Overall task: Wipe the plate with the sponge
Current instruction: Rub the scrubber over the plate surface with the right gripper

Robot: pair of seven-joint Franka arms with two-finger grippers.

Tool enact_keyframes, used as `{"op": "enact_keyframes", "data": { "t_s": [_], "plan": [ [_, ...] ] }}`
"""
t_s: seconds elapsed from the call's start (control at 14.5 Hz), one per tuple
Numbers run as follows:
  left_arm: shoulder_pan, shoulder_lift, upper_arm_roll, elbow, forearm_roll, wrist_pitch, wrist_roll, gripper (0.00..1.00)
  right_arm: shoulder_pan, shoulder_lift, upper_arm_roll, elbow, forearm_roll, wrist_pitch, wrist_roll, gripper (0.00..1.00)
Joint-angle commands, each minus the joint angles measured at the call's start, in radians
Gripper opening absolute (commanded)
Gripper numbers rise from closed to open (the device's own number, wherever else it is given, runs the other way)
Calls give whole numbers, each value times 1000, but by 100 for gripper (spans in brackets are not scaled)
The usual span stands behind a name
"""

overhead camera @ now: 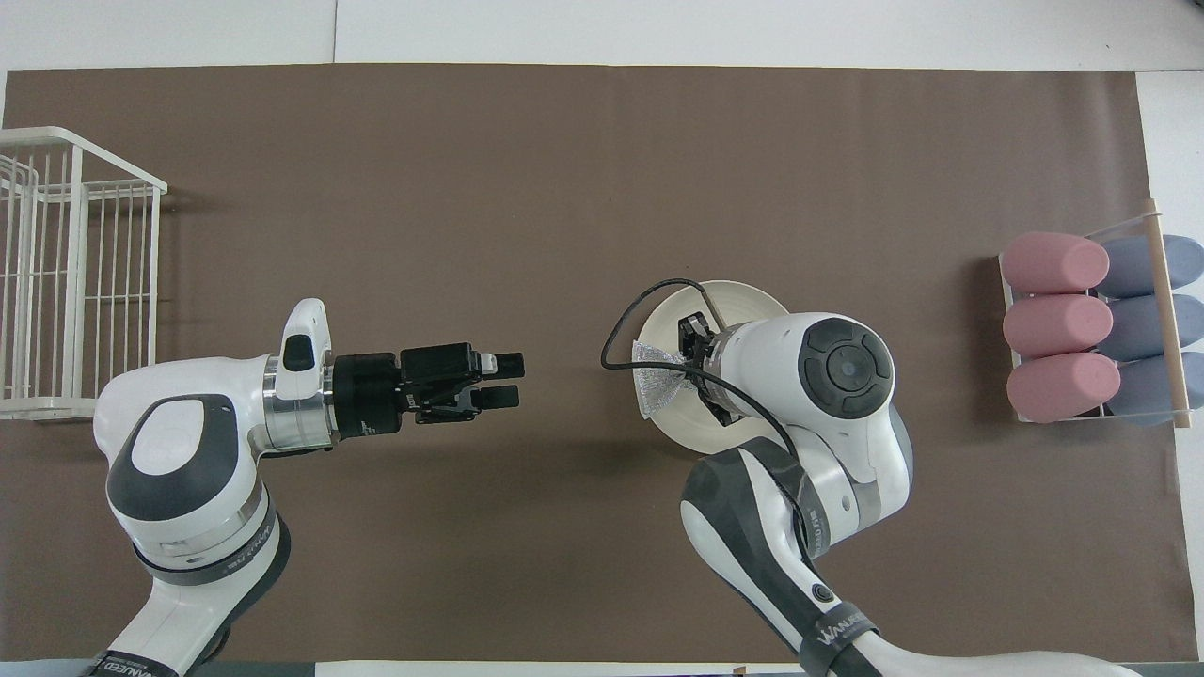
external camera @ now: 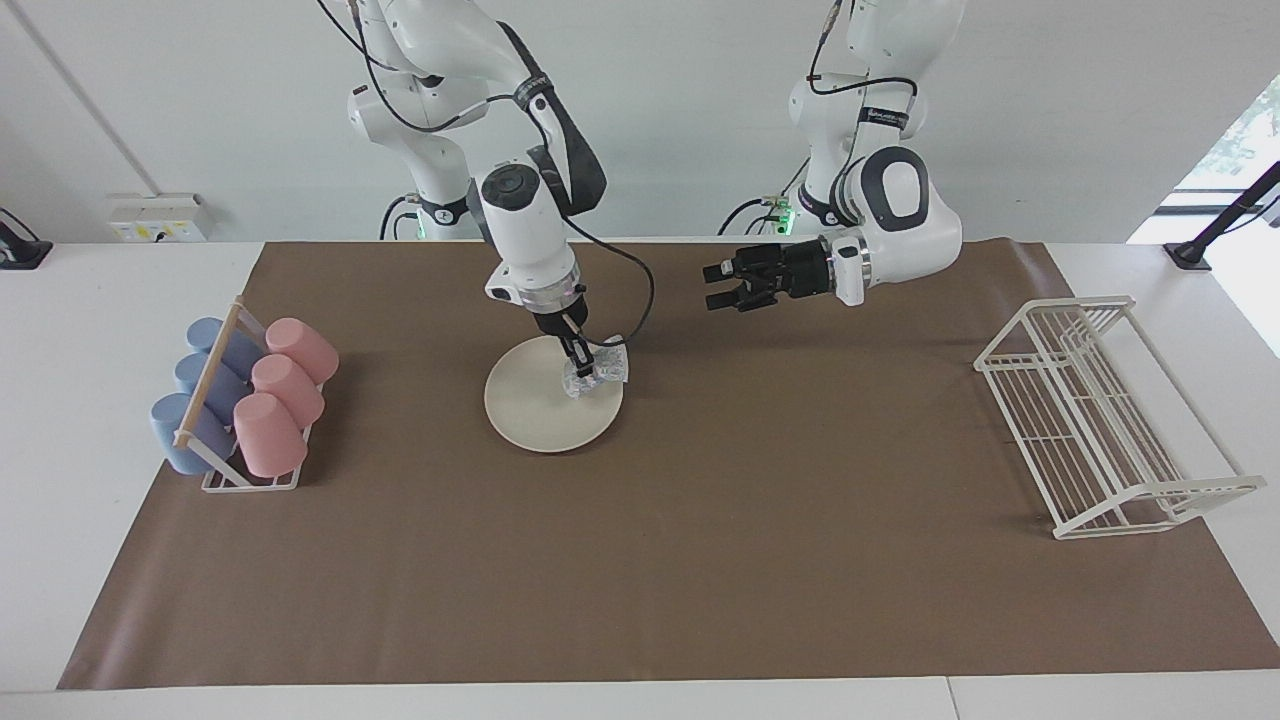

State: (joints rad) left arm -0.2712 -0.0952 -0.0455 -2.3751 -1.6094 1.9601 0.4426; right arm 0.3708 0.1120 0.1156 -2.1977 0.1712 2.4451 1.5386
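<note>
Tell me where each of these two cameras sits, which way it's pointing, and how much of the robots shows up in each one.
Facing view: high across the table, facing the robots; both arms hang from the top, right gripper holding the sponge above the plate, left gripper waiting over the mat.
Overhead view: above the robots' end, looking steeply down; both arms enter from the bottom.
Shared: plate, sponge, cup rack, wire rack, mirrored half a turn.

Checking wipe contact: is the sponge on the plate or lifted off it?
Lifted off it: the sponge, held by the right gripper, is above the plate edge.
</note>
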Motion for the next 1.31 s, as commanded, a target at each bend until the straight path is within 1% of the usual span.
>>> {"op": "enact_keyframes", "data": {
  "t_s": [0.0,0.14,0.28,0.41,0.48,0.55,0.69,0.83,0.97,1.11,1.24],
  "plan": [
    [-11,-27,13,-32,118,61,8,100,-7,55,10,-16,8,70,-15,0],
    [-5,-24,15,-32,185,92,4,100,-10,55,10,-16,8,66,-23,0],
    [13,-21,15,-30,276,92,1,100,-32,54,10,-25,8,68,-31,0],
    [30,-11,16,-26,377,94,-2,100,-42,49,10,-48,8,75,-70,0],
    [47,-11,16,-24,420,94,-15,100,-68,46,10,-62,8,75,-104,0],
    [58,-8,16,-21,451,92,-18,100,-91,44,10,-74,8,75,-156,0],
    [111,-6,16,-12,496,80,-18,100,-137,43,9,-82,8,72,-266,0],
    [121,-6,16,2,502,79,-22,100,-173,44,9,-82,8,71,-336,0],
    [119,-6,16,17,511,82,-57,100,-171,43,10,-82,8,72,-330,0],
    [119,-6,16,39,545,80,-119,100,-159,41,12,-85,8,72,-281,0],
    [115,-9,16,53,581,80,-166,100,-90,41,12,-85,14,84,-146,0]
  ]
}}
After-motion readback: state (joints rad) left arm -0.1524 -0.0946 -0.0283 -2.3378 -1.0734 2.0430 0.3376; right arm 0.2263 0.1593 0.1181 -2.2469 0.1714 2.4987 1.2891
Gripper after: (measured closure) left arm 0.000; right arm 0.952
